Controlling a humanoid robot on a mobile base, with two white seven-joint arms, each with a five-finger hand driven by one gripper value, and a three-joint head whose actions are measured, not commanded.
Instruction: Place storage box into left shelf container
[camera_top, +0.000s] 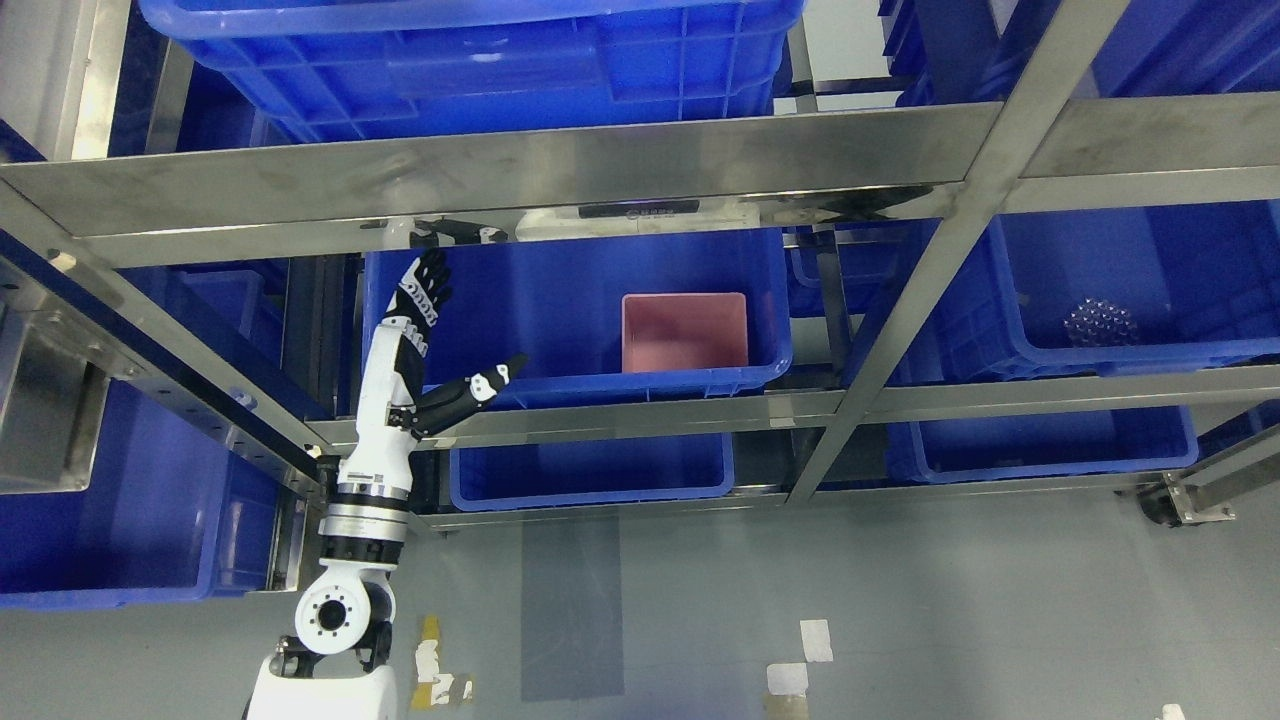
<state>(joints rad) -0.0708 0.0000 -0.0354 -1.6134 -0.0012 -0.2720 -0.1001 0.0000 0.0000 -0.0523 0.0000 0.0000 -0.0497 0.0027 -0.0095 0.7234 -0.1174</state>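
Note:
A pink storage box (685, 332) sits inside the blue shelf container (560, 300) on the middle level of the steel rack, toward its right side. My left hand (440, 340) is raised at the container's left front corner, fingers (428, 280) stretched upward and thumb pointing right along the rim. It is open and holds nothing. The hand is well left of the pink box, not touching it. My right arm does not show.
Steel rack beams (500, 180) and a slanted post (900, 300) cross the view. More blue bins stand above (480, 60), below (590, 470), at the right (1130, 290) and at the far left (110, 520). Grey floor (800, 600) lies in front.

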